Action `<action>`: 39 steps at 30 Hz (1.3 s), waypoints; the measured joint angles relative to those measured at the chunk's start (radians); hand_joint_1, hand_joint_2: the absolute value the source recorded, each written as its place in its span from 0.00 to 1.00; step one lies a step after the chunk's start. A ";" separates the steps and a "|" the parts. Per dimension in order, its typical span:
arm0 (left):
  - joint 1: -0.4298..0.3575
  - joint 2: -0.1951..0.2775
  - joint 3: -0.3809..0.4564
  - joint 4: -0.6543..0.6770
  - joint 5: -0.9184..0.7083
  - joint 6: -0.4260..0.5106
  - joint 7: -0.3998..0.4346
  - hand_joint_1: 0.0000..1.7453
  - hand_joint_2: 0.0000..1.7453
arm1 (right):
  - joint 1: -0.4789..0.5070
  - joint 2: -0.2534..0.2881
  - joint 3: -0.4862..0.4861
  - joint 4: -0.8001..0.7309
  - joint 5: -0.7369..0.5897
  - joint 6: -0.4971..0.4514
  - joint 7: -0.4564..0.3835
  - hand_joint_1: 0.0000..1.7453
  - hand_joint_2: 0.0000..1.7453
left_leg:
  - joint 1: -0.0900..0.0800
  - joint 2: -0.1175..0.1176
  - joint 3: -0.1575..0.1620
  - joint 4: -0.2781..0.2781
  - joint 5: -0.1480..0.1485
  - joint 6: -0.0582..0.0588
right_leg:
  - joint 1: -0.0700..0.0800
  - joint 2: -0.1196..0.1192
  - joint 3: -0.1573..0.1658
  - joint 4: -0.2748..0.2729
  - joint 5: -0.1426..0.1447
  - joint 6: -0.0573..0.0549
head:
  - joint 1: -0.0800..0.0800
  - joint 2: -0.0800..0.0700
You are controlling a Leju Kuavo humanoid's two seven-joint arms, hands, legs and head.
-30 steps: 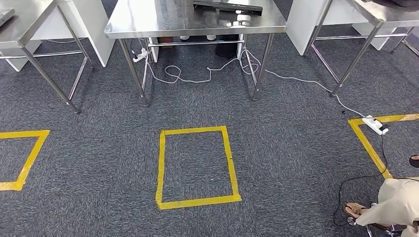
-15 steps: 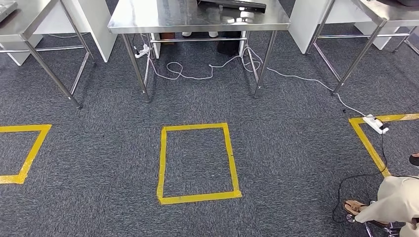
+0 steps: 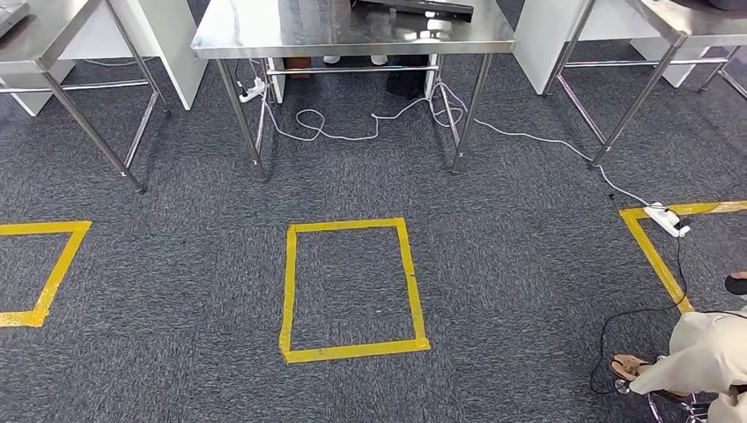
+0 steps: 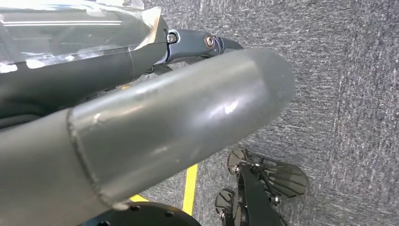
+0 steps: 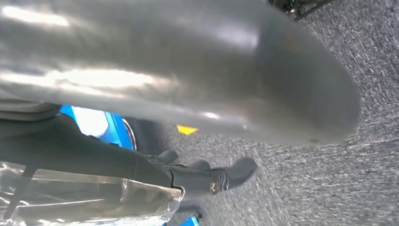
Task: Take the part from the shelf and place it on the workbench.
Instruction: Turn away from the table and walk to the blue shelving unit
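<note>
Clear plastic [image 4: 70, 28] covers the dark fingers [image 4: 197, 42] of my left hand [image 4: 155, 132], whose thick grey thumb stretches out over grey carpet. Separate clear plastic covers the dark fingers [image 5: 188, 176] of my right hand [image 5: 188, 70], with something blue [image 5: 101, 125] just behind. Both hands are open and hold nothing. The steel workbench [image 3: 291, 35] stands straight ahead at the far side of the carpet, with a dark flat item [image 3: 412, 7] on it.
A yellow tape rectangle [image 3: 352, 286] marks the carpet before the bench. White cables [image 3: 352, 128] trail under it and run to a power strip [image 3: 667, 220]. Steel tables stand at left [image 3: 44, 35] and right [image 3: 678, 22]. A person [image 3: 705, 357] sits at the lower right.
The whole head view has shifted a little: the bench and tape rectangle slid slightly up, so the camera moved. Over the last half second the picture is almost still.
</note>
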 joint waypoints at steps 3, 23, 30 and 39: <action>0.000 0.000 0.000 0.000 -0.007 0.000 0.008 0.00 0.00 | 0.001 0.000 -0.012 0.000 -0.001 0.000 -0.002 0.00 0.00 | 0.008 0.018 -0.008 -0.006 0.007 -0.005 | -0.020 0.006 -0.103 0.189 -0.072 0.005 | 0.002 0.000; 0.005 0.004 -0.033 0.000 -0.066 0.016 0.052 0.00 0.00 | 0.004 0.010 -0.022 -0.001 0.011 0.005 0.006 0.00 0.00 | -0.012 -0.058 -0.077 0.198 -0.107 0.005 | 0.003 0.084 -0.061 0.010 0.065 -0.026 | -0.004 0.000; 0.000 -0.001 -0.042 0.000 -0.071 0.021 0.053 0.00 0.00 | 0.004 0.012 -0.029 -0.001 0.011 0.005 0.004 0.00 0.00 | -0.025 -0.041 -0.030 0.066 -0.040 0.028 | 0.013 0.083 -0.108 0.059 0.050 -0.016 | 0.003 0.000; 0.007 -0.003 -0.049 0.000 -0.072 0.020 0.053 0.00 0.00 | 0.000 0.007 -0.037 -0.001 0.011 0.005 0.003 0.00 0.00 | -0.013 0.082 -0.043 0.074 -0.038 -0.004 | -0.036 -0.055 -0.049 0.032 0.030 0.052 | 0.010 0.000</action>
